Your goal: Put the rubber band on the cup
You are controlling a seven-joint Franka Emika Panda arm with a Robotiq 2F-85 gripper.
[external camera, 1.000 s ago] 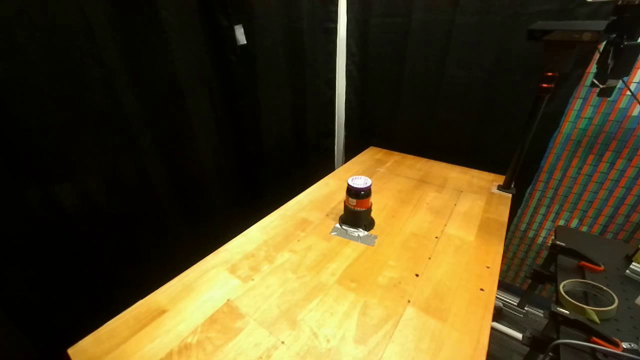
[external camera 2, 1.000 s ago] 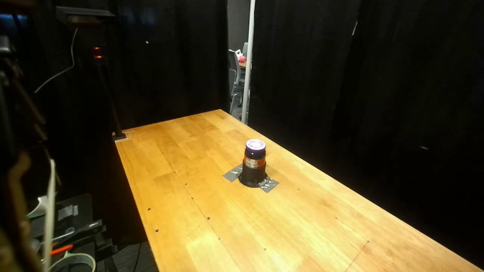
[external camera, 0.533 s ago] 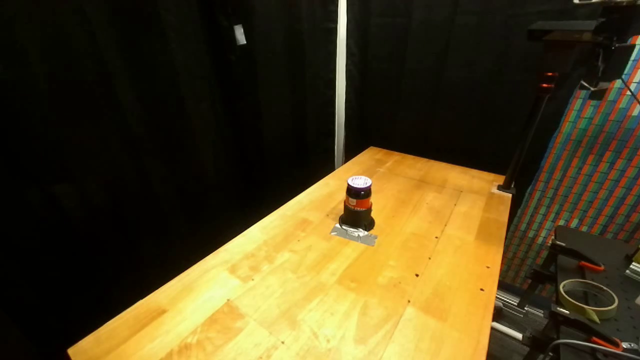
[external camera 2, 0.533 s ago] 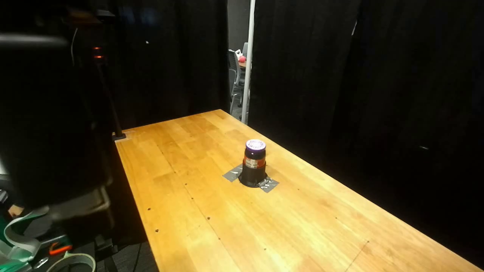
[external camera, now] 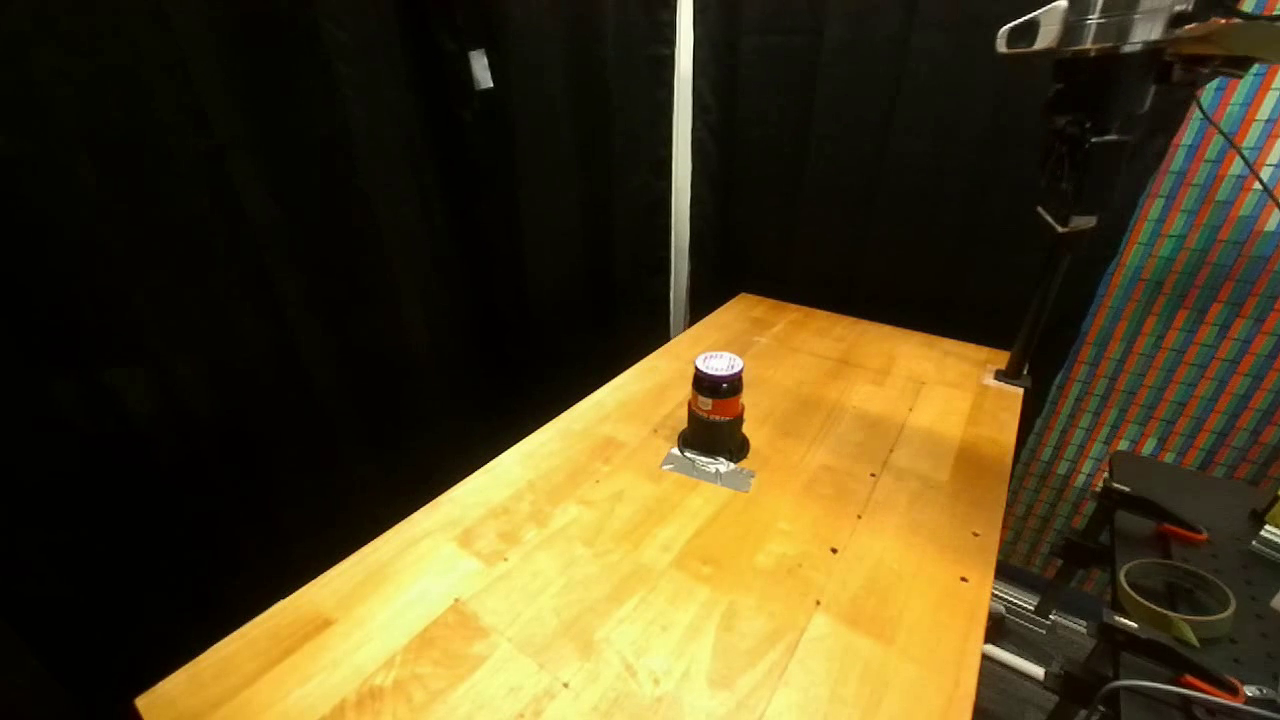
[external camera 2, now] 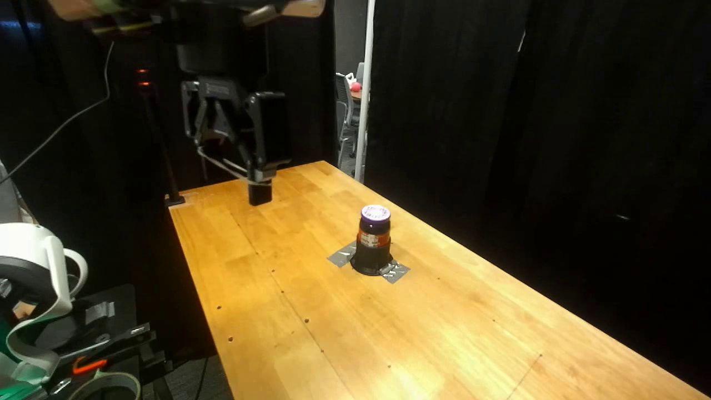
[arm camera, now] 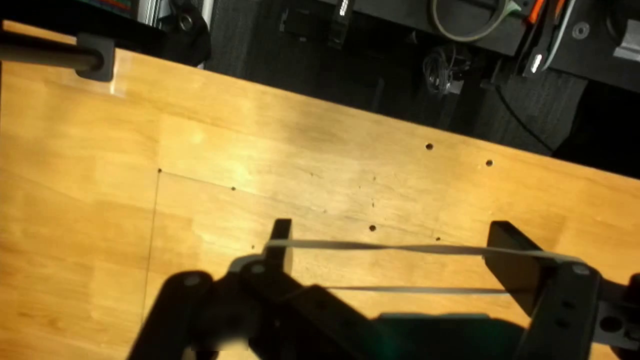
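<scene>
A long wooden table [external camera 2: 455, 316] fills much of both exterior views, with black curtains [external camera: 300, 250] behind it. In an exterior view a pale post [external camera: 683, 160] goes up near the top middle, a cloth with bright stripes [external camera: 1180, 300] hangs at the right, and a dark side shelf [external camera: 1160, 480] sits at the lower right with a roll of tape [external camera: 1212, 624] on it. A thin dark pole [arm camera: 50, 55] stands at a corner of the table; in the wrist view it is at the upper left. In an exterior view two bits of grey tape [external camera 2: 395, 273] are stuck on the table, touching the foot of the cup [external camera 2: 374, 239].

The cup stands upright, dark with an orange stripe and a pale top, just right of the middle in both exterior views. The hand [arm camera: 395, 252] is up in the air over the table, and its two fingers are wide apart. The rubber band [arm camera: 425, 248] is pulled long around both fingers, so two lines of it cross the gap, low in the wrist view. In an exterior view one black fingertip [external camera 2: 260, 193] points down left of the middle, and the cup is lower and to the right of it, well apart. In an exterior view the arm [external camera: 1110, 25] is at the upper right, and the cup is lower and to the left.
</scene>
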